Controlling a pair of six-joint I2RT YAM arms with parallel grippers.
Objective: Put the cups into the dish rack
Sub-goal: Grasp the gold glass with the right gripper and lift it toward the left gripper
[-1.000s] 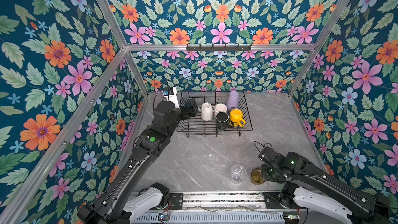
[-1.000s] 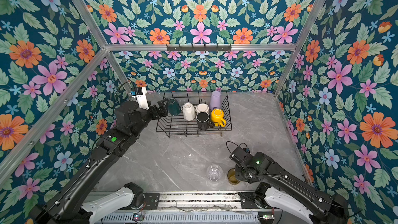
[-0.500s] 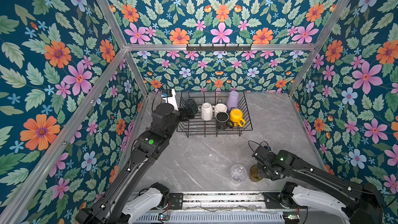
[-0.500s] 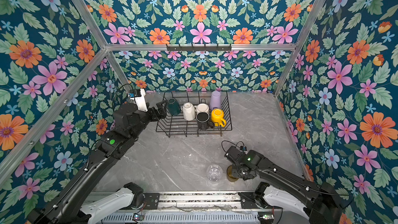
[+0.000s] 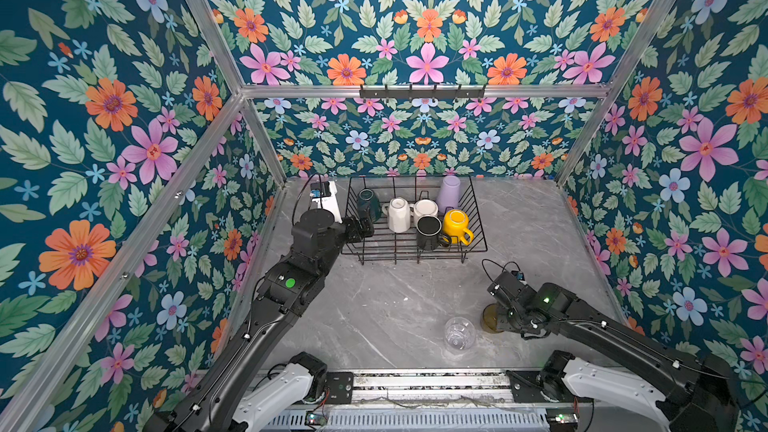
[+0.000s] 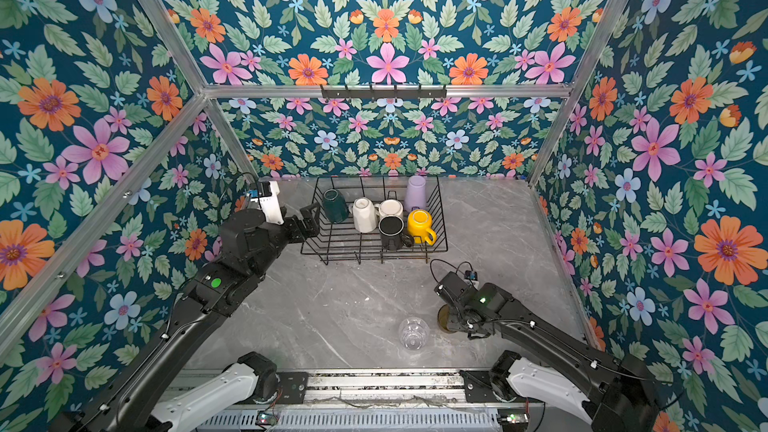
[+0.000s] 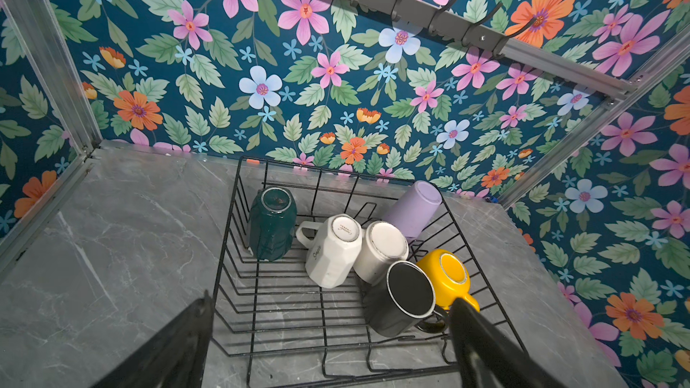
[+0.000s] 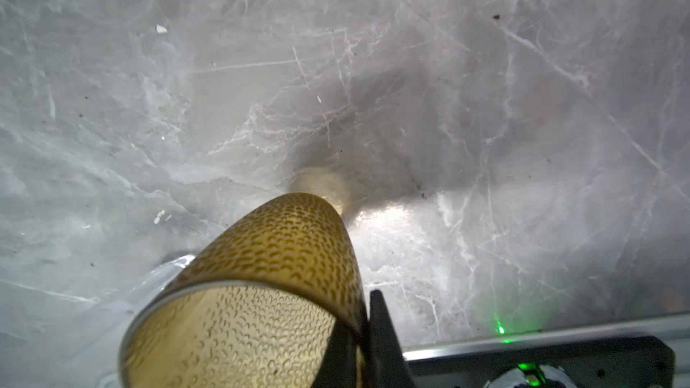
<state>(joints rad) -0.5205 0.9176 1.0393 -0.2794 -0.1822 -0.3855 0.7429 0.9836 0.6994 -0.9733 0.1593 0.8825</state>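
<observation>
Amber glass [image 8: 276, 255] is pinched at the rim by right gripper [image 8: 360, 334]; left gripper [image 7: 331, 300] is spread, empty. Next, as judged: glass to be lifted, inverted, carried to rack [image 5: 399, 251].

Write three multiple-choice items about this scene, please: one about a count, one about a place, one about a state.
1. How many cups are in the rack? A four; B six; C eight.
2. Where is the clear glass? A in the rack; B on the table, beside the amber glass; C under the rack.
3. The right gripper is: A open; B shut on the amber glass; C shut on the clear glass.
Answers: 1 B, six show in the left wrist view. 2 B, both top views show it on the table by the amber glass. 3 B, the right wrist view shows its fingers pinching the amber rim.
</observation>
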